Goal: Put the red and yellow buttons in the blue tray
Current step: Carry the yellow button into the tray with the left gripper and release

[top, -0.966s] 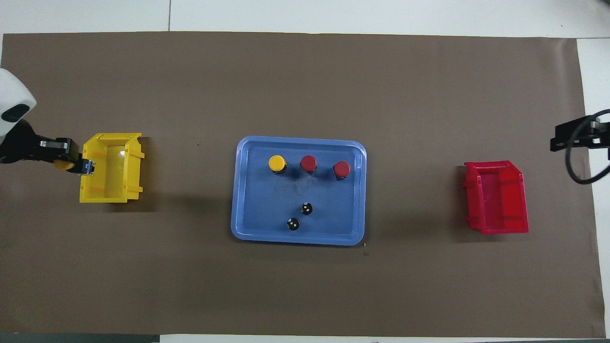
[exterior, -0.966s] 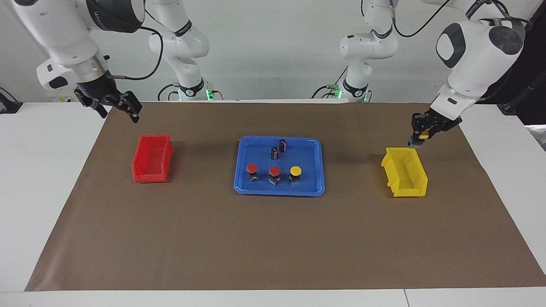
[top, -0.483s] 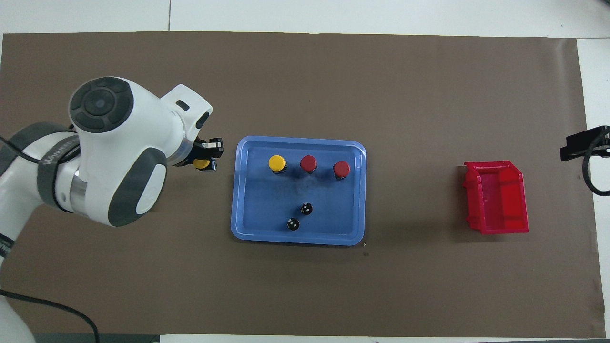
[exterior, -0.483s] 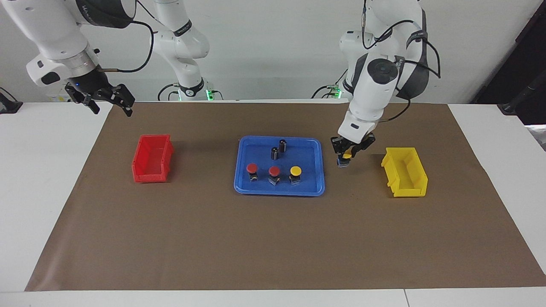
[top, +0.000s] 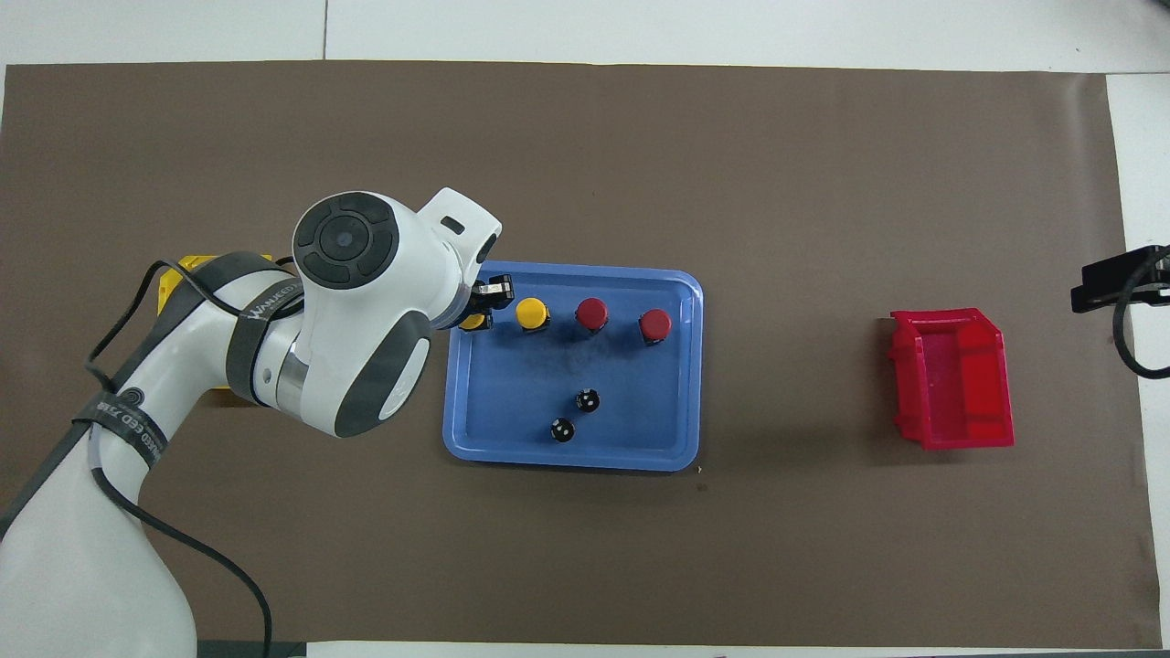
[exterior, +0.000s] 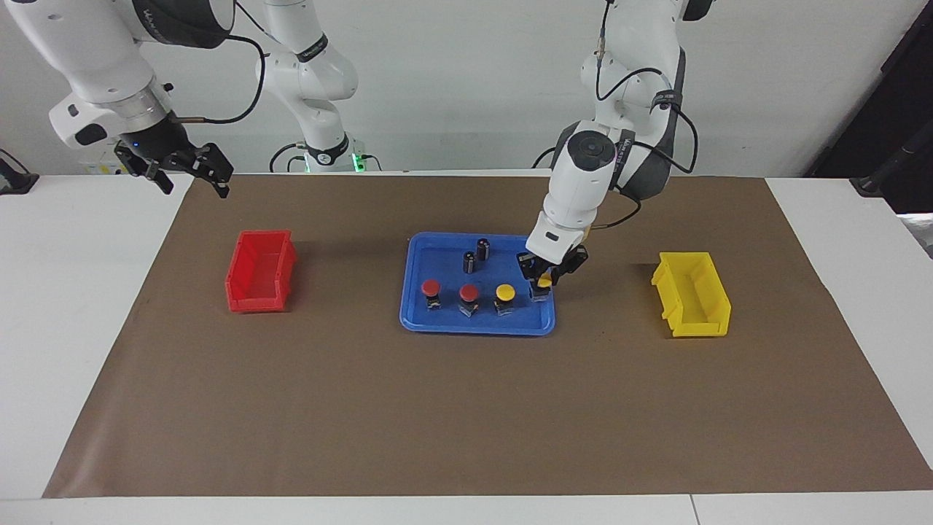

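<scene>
Left gripper [exterior: 541, 279] clamps a yellow button [exterior: 543, 281] (base half-hidden) over blue tray [exterior: 430, 324].

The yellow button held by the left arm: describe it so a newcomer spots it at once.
Start at the blue tray mid-table. At its edge toward the left arm's end, the left tool grips a yellow button. Unlike the other yellow button and two red buttons standing free, it is clamped.

Left gripper [top: 483, 306] clamps a yellow button [top: 473, 322] over blue tray [top: 475, 439] edge; three buttons, two dark cylinders inside.
</scene>
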`<act>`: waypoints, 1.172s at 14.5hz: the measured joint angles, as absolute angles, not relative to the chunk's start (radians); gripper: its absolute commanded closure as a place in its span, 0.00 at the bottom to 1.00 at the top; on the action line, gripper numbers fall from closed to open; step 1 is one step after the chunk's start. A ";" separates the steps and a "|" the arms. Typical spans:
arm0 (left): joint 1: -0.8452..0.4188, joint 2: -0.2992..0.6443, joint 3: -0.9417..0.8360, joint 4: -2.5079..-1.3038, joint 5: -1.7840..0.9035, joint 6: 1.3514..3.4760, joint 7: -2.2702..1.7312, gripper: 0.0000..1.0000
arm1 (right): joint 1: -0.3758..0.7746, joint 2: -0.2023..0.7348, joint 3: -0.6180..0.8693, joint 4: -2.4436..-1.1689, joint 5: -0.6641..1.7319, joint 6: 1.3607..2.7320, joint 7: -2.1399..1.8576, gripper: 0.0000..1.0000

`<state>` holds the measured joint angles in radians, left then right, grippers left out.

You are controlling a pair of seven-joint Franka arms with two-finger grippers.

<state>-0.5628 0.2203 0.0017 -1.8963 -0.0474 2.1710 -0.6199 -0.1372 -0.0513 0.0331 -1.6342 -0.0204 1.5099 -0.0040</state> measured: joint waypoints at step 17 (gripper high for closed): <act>-0.558 0.258 0.018 -1.871 -0.052 2.110 -0.623 0.00 | -0.137 -0.052 0.035 -1.636 -0.020 1.509 -0.004 0.00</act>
<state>-0.5584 0.2581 0.0184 -1.8708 -0.0516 2.1098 -0.6230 -0.1370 -0.0523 0.0349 -1.6365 -0.0204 1.5093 -0.0040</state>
